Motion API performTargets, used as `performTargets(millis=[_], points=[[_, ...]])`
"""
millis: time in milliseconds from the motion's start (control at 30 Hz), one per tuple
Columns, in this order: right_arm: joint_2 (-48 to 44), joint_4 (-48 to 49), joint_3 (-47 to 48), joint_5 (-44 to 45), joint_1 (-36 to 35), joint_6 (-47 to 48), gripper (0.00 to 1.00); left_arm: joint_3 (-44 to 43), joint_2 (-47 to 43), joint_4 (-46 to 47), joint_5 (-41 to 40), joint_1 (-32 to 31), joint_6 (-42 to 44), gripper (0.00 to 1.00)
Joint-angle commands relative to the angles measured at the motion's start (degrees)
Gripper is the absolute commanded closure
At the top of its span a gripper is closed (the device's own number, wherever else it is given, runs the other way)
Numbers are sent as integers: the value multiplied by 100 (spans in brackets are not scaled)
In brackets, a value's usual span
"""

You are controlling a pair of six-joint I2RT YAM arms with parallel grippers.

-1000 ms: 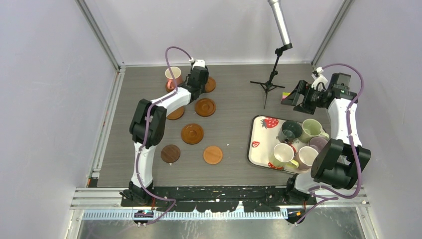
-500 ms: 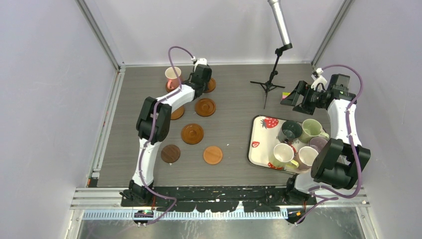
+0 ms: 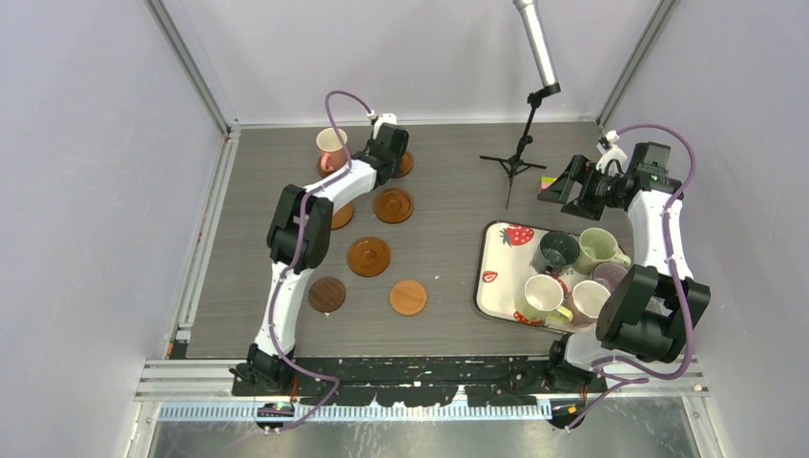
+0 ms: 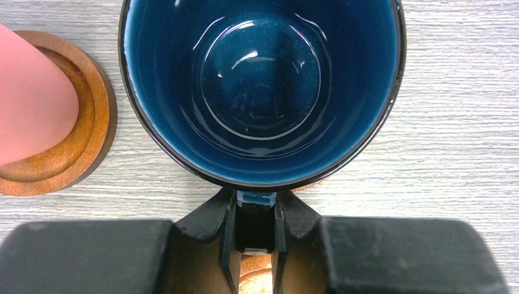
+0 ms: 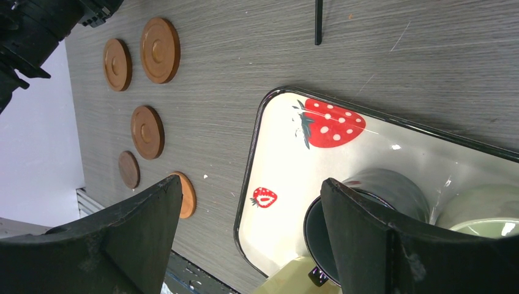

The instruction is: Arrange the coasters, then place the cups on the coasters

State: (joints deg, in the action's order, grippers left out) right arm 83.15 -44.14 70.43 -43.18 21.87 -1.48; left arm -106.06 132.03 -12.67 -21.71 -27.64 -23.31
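Left gripper (image 4: 255, 215) is at the top, left of centre, in the overhead view. On the wrist view I've got its fingers pinched tight on the handle of the dark blue cup (image 4: 260, 92). The cup is upright, mouth facing the camera. A sliver of brown coaster (image 4: 254, 280) shows below it between the fingers; I can't tell whether the base is touching it. Just left of it, the pink cup (image 4: 27, 104) stands on a second coaster (image 4: 92, 131).

Centre-left of the overhead view, bare coasters (image 3: 393, 205) lie scattered on the table, with the darker coaster (image 3: 327, 294) lowest on the left.

Right gripper (image 5: 250, 190) is at the upper right, fingers spread wide with nothing between them, poised near the far edge of the strawberry tray (image 3: 496, 253). On the tray at lower right I see the dark grey cup (image 3: 556, 251), light green cup (image 3: 599, 248), pale yellow cup (image 3: 544, 296), cream-pink cup (image 3: 589, 301) and purple cup (image 3: 611, 275), bunched close together.
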Motion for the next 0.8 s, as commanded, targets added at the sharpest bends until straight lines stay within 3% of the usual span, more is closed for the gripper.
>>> performTargets(millis=[0, 767], points=[[2, 195, 10, -95, 23, -10, 12, -416, -38, 287, -149, 30, -267, 100], [8, 213, -23, -96, 17, -8, 12, -750, 171, -52, -292, -139, -426, 100]])
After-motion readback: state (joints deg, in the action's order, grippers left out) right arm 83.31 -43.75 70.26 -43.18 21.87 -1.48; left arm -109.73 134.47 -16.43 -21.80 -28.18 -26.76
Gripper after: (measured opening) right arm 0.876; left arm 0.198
